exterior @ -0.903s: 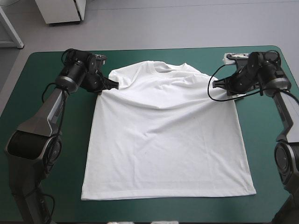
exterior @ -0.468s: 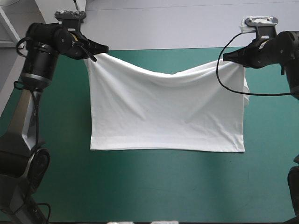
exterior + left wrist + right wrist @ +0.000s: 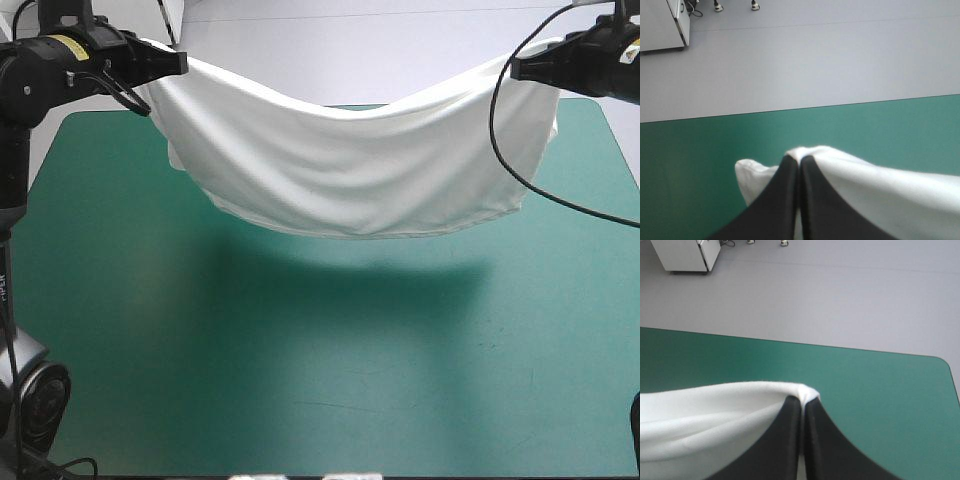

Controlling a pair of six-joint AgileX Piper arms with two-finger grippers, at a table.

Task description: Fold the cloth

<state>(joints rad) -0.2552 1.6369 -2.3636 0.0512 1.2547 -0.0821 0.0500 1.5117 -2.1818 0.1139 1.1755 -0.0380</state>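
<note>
aloft, t-shirt (image 3: 340,170) sags between left fingers (image 3: 162,62), right fingers (image 3: 535,68)

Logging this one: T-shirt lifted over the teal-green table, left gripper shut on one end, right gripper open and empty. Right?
No. The right gripper is not open and empty: the right wrist view shows its fingers shut on the T-shirt, at the other end. The rest stands: T-shirt lifted over the table, left gripper shut on one end.

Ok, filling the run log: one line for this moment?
left gripper: shut on T-shirt | right gripper: shut on T-shirt | T-shirt: sags between them above table
</note>
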